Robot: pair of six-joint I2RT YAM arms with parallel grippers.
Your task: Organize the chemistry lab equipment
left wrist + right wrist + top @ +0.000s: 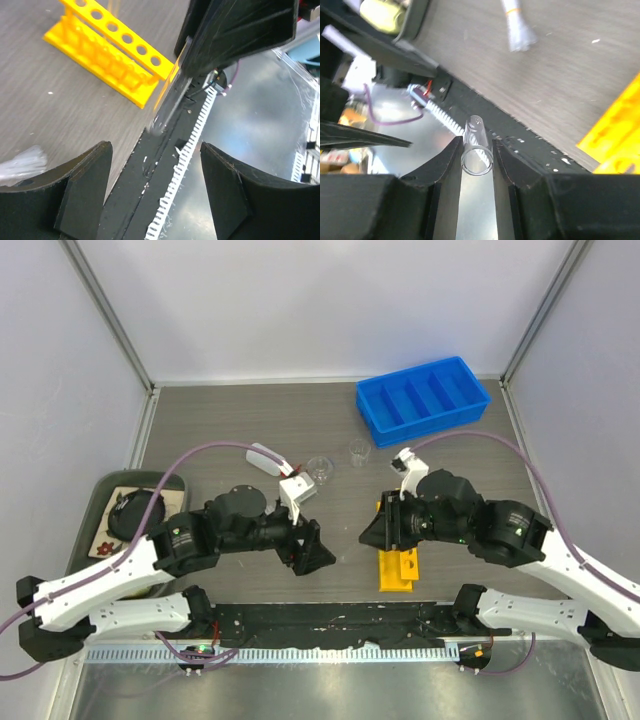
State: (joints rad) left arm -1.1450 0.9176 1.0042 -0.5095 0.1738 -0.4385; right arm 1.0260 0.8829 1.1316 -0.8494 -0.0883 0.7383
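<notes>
Right now the clear tube (475, 134) is clamped between the two fingers of the right gripper (477, 146). Its open mouth faces the wrist camera and its rounded end points out over the black strip (520, 135) along the near edge of the table (230, 420). Facing it, the left gripper (155, 152) has its jaws spread wide with nothing between them; the tube's rounded tip hangs just ahead of the gap, touching neither finger. The yellow holed rack (397, 568) rests on the table, partly hidden beneath the right arm's wrist. Farther back stand a small glass beaker (320, 468) and a second beaker (358, 452), with the white squeeze bottle (266, 458) to their left. The blue compartmented bin (422, 400) sits in the far right corner.
</notes>
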